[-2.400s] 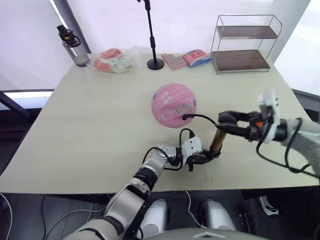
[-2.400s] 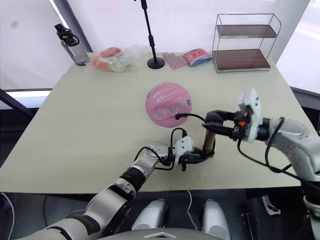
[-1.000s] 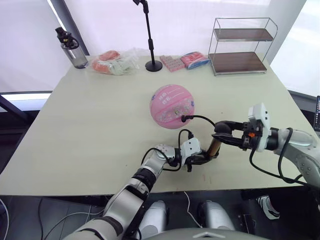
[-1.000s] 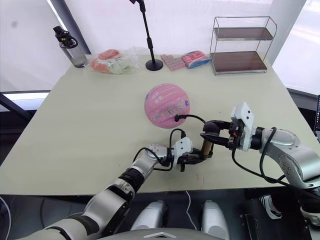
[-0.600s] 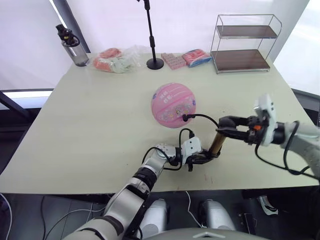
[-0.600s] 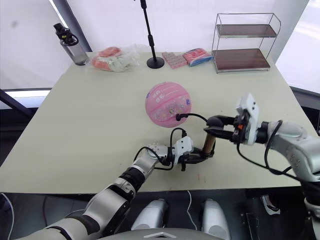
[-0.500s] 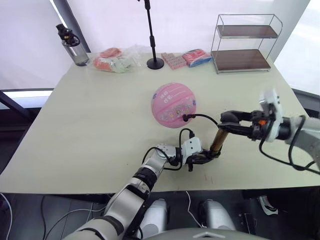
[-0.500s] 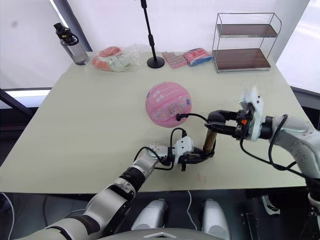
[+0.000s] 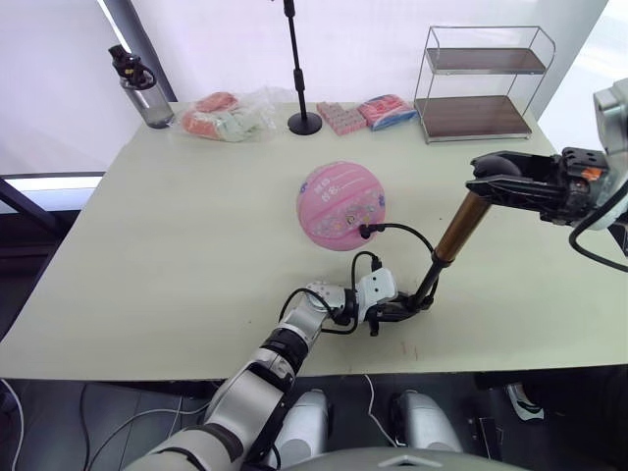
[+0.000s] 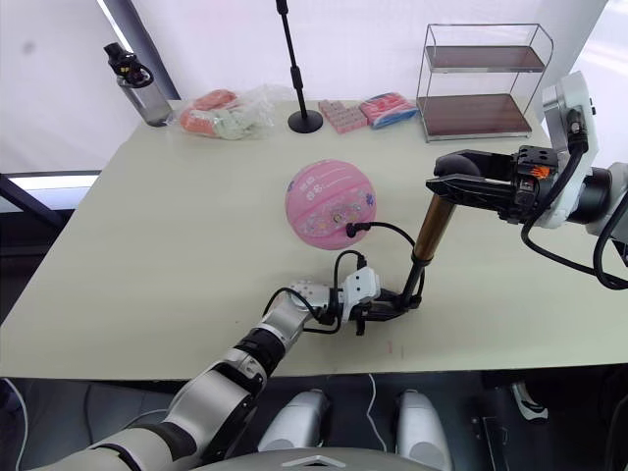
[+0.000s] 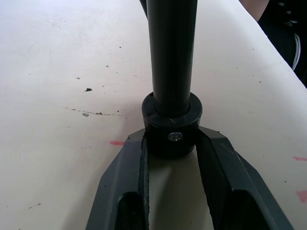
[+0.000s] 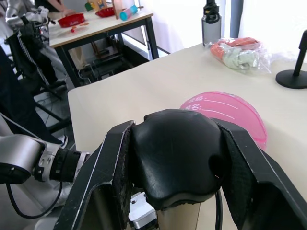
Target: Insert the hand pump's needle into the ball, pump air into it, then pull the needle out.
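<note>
Two pincers share one hand pump [image 9: 453, 234]: nearest, at about 6 o'clock on the desk [image 9: 177, 255], the left pincer [image 9: 391, 313] is clamped on the pump's black base cap, pinning it to the desktop, while the right pincer [image 9: 491, 183] out at 3 o'clock is closed around the black handle, with the rod drawn far out of the base (an up-stroke, I judge). One hose curls from the base to the near-right side of the single pink ball [image 9: 341, 206] at mid-desk, so the needle [image 9: 362, 233] looks already seated, though the pin itself is too small to make out. By that reading, insertion is done, pumping is under way, and pulling the needle out is left. Farther off, around 12 o'clock, stand one stand pole [image 9: 298, 69], one two-tier rack [image 9: 483, 86], one bottle [image 9: 137, 91] and several packets [image 9: 363, 116].
</note>
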{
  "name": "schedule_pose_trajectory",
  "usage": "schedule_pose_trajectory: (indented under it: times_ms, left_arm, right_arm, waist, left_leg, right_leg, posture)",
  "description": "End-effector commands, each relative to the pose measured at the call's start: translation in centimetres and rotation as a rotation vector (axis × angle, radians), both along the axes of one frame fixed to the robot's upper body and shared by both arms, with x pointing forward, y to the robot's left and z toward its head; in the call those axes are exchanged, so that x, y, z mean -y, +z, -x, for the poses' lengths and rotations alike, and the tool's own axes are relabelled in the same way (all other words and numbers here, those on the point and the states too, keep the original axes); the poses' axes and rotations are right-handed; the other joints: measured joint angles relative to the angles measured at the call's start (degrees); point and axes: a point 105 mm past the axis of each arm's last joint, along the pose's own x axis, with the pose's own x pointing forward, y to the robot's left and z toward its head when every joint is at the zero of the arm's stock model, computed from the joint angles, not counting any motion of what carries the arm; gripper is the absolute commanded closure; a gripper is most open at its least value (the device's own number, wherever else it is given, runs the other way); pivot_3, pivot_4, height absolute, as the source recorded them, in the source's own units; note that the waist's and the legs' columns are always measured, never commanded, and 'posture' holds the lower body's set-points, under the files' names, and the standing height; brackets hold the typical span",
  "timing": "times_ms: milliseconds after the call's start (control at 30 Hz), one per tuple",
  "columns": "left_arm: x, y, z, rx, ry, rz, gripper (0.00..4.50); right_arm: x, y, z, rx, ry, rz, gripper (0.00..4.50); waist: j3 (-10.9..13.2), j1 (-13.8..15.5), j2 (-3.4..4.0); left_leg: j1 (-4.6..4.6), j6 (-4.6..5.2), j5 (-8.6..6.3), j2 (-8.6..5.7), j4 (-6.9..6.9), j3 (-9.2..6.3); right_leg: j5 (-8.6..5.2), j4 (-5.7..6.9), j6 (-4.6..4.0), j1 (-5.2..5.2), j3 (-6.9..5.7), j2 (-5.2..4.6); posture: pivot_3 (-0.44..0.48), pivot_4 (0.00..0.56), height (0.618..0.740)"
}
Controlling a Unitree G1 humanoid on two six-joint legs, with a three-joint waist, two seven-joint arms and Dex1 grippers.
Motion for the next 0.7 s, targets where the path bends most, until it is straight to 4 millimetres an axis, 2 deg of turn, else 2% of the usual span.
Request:
schedule_pose_trajectory:
  times_ms: [33,233,467,700]
  left_arm:
    - [-3.5,-6.1,2.6,-0.198,0.059,-0.195,3.41]
    - [-3.6,-6.1,2.6,-0.199,0.059,-0.195,3.41]
    - [-3.5,-6.0,2.6,-0.197,0.059,-0.194,3.41]
    - [-3.6,-6.1,2.6,-0.198,0.067,-0.191,3.41]
  right_arm:
    - [0.5,2.2,0.6,0.119,-0.026,-0.025,2.62]
    - [-0.4,-2.8,0.2,0.027,-0.030,0.074,2.62]
    - [-0.8,-10.2,-0.3,-0.095,-0.049,0.170,2.62]
    - [-0.5,-16.9,-0.4,-0.128,-0.062,0.294,2.62]
  waist:
    - [0.0,0.0,0.00]
    - [-0.1,-0.1,-0.07]
    - [-0.4,-0.2,-0.22]
    - [-0.6,-0.2,-0.38]
  left_leg:
    - [0.00,0.00,0.00,0.00,0.00,0.01]
    - [0.04,0.00,0.00,0.00,-0.01,0.01]
    - [0.22,-0.01,-0.01,0.07,-0.02,0.04]
    - [0.27,-0.01,-0.01,0.08,-0.06,0.01]
  right_leg:
    - [0.00,0.00,0.00,0.00,0.00,0.00]
    - [0.00,0.00,0.01,0.02,0.01,0.00]
    - [-0.01,0.00,0.01,0.17,0.02,0.03]
    - [-0.01,0.00,0.01,0.19,0.01,0.06]
  posture:
    - [0.000,0.150,0.731]
    - [0.000,0.150,0.731]
    - [0.000,0.150,0.731]
    - [0.000,0.150,0.731]
